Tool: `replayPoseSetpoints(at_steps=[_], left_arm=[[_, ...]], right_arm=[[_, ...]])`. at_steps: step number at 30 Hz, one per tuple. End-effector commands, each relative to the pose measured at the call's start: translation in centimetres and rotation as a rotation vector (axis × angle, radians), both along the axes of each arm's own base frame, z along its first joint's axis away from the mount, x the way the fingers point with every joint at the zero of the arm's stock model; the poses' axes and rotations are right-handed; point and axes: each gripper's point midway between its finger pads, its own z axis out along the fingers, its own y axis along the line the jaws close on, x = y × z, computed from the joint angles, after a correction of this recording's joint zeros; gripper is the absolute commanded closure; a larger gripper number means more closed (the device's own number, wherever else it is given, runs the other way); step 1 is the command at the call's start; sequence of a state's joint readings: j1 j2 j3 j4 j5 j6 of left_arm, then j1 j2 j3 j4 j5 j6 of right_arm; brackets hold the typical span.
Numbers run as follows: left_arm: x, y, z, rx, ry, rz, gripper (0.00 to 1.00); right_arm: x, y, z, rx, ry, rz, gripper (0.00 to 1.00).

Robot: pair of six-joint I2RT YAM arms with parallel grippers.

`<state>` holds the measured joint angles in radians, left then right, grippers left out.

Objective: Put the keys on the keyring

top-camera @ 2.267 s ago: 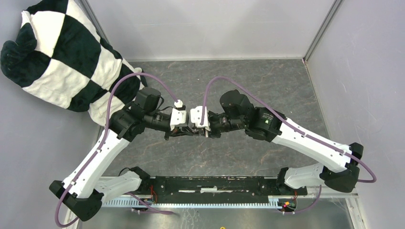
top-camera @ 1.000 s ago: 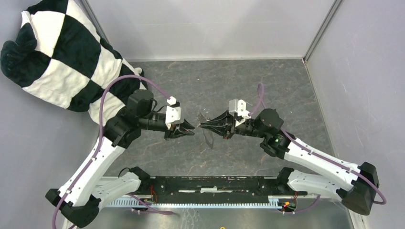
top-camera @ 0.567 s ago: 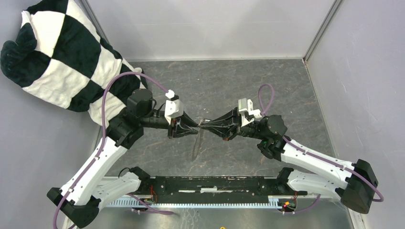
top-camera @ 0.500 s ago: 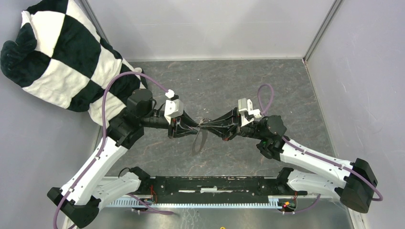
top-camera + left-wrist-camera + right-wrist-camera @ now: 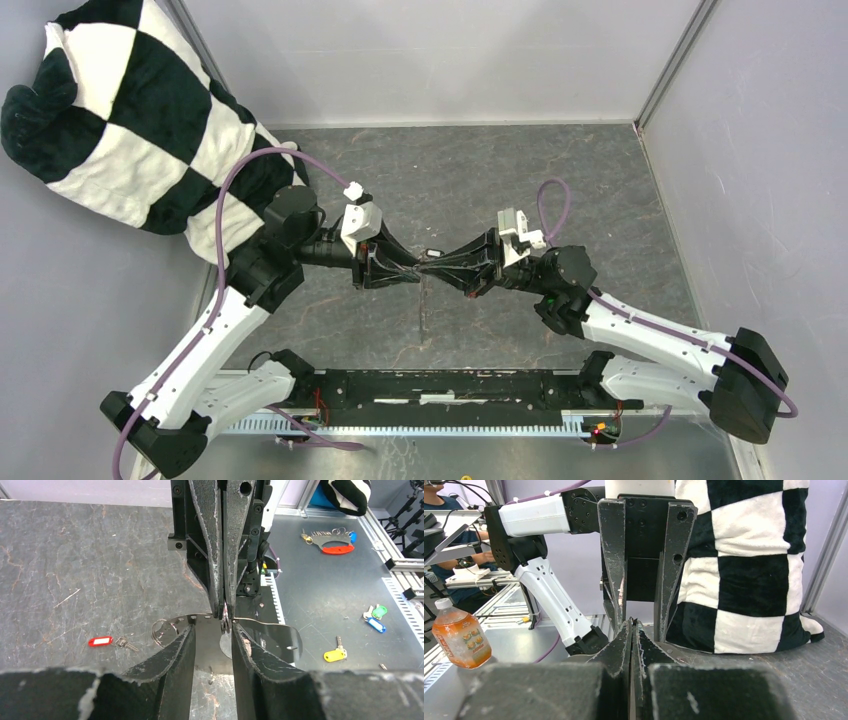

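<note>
My left hand has closed in, fingers spread either side of the keyring pinched tight in my right hand; the red-tagged key lies unthreaded on the table, left of it.

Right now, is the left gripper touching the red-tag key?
Apart. Left wrist view: the red-tag key lies on the table, off to one side of the left gripper, with bare surface between them.
</note>
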<state>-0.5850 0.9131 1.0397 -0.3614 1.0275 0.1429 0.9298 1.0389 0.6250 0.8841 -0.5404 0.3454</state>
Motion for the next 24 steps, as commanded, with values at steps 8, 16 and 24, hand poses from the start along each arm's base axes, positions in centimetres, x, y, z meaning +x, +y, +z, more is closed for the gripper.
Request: replayPoseSetpoints(at_steps=[8, 16, 24], left_arm=[[-0.1, 0.2, 0.7, -0.019, -0.041, 0.015, 0.90], [-0.2, 0.6, 0.1, 0.016, -0.064, 0.014, 0.98], [-0.6, 1.3, -1.6, 0.094, -0.146, -0.033, 0.98]], right_arm=[[-0.8, 0.1, 1.0, 0.039, -0.022, 0.014, 0.99], [0.5, 0.9, -0.5, -0.182, -0.029, -0.030, 0.85], [1.4, 0.7, 0.5, -0.419, -0.168, -0.009, 0.61]])
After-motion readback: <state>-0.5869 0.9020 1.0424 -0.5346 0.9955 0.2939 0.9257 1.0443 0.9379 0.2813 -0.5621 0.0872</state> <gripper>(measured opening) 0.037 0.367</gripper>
